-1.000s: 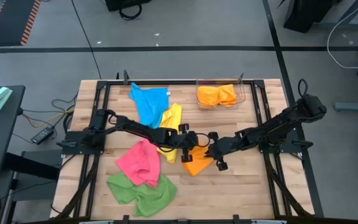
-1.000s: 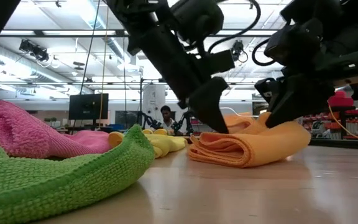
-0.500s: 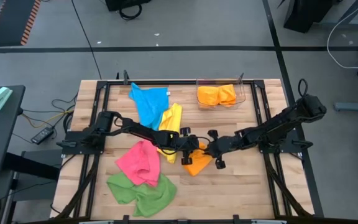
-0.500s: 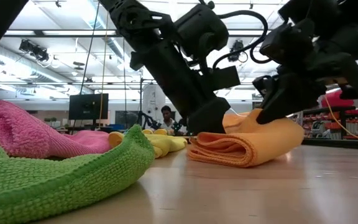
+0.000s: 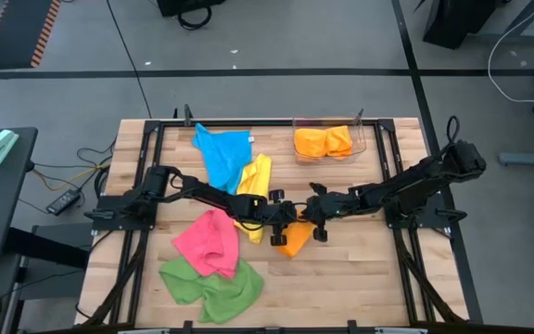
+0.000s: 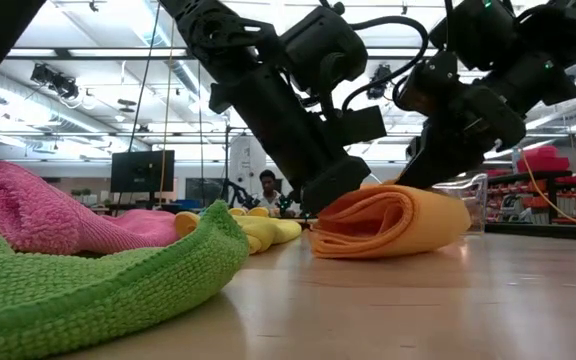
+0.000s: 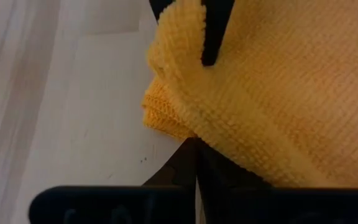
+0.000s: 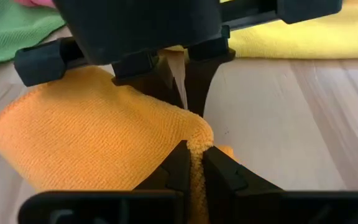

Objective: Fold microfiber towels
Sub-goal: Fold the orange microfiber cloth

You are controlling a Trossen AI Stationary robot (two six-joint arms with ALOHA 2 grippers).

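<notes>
Since one second ago, the right gripper (image 5: 315, 221) has carried its pinched edge of the soft orange microfiber towel (image 5: 294, 239) leftward, doubling it over at table centre. Nearest in the low view lie the green towel (image 6: 88, 285) and pink towel (image 6: 38, 212). Left gripper (image 5: 286, 221) rests shut against the towel's edge. Good practice: align edges before releasing. Farthest, the clear bin (image 5: 360, 139) holds folded orange towels (image 5: 323, 142).

Orange towel (image 5: 292, 241) sits mid-counter, folded over into a thick roll. Pink one (image 5: 208, 243) is crumpled, overlapping the bunched green one (image 5: 210, 286) at the near edge. Blue (image 5: 223, 155) and yellow (image 5: 254, 182) lie rumpled farther back, touching.
</notes>
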